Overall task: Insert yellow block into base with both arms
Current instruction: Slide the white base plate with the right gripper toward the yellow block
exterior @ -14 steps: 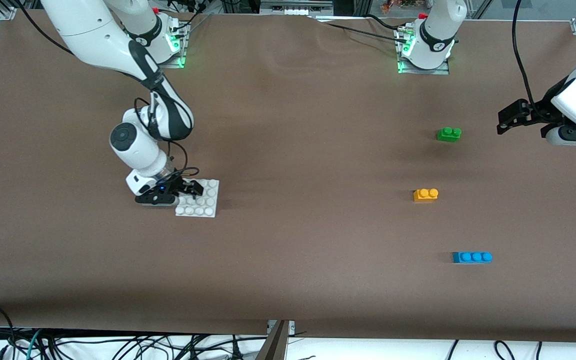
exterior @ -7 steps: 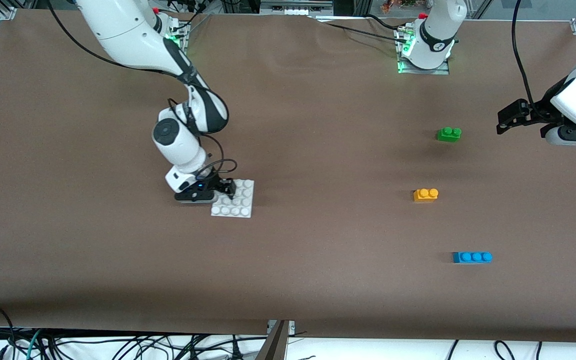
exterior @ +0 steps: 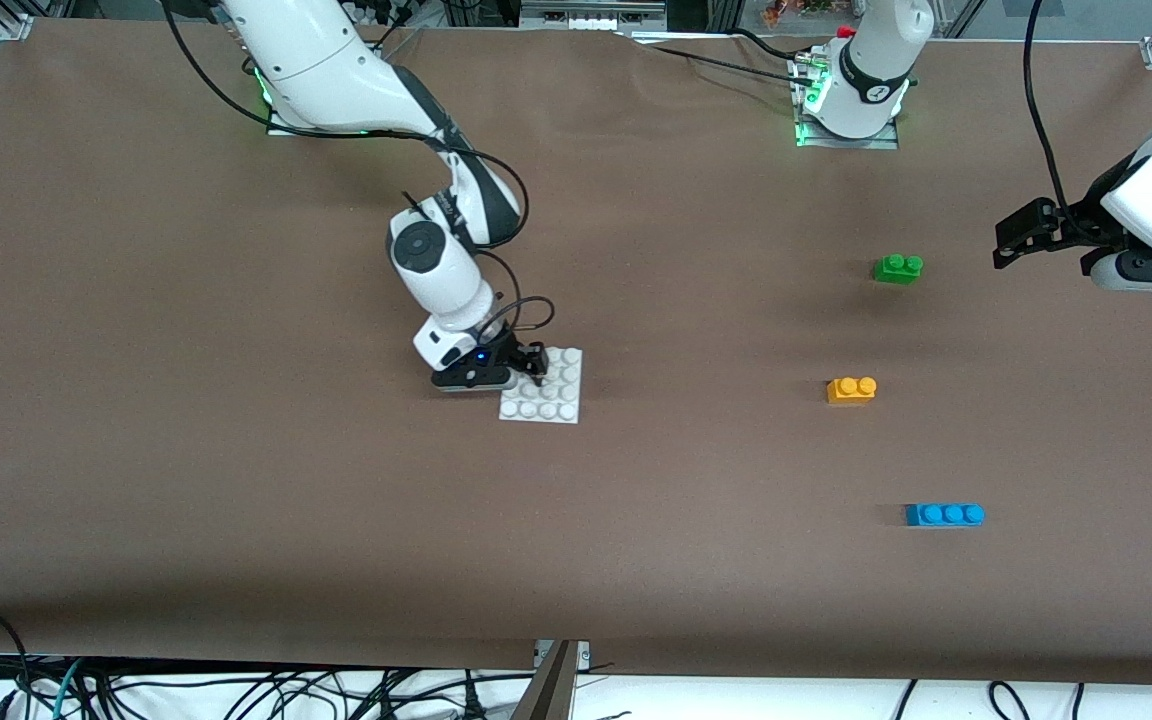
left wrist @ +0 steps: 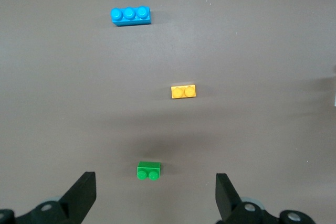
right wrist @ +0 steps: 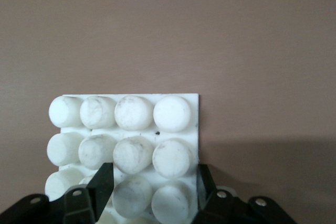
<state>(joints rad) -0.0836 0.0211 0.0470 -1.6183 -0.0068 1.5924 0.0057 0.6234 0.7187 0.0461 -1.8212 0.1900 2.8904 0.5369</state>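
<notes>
The base (exterior: 542, 385) has shifted markedly over the last second, travelling along the table from the right arm's end toward the yellow block (exterior: 851, 389), carried in the right gripper (exterior: 528, 366); the right gripper is clenched on the base's edge, its fingers straddling the studs of the row nearest the wrist, as the right wrist view confirms (right wrist: 126, 145); judged from this, the base is being brought to a shared working spot, and the insertion itself is not yet begun. The yellow block sits unmoved on the table, well apart from the base, toward the left arm's end; the green brick (exterior: 898, 268) lies farther from the front camera than the yellow block, the blue brick (exterior: 944, 514) nearer. The left gripper (exterior: 1021, 235) waits with fingers spread and empty, raised near the green brick and clear of the yellow block (left wrist: 183, 92).
</notes>
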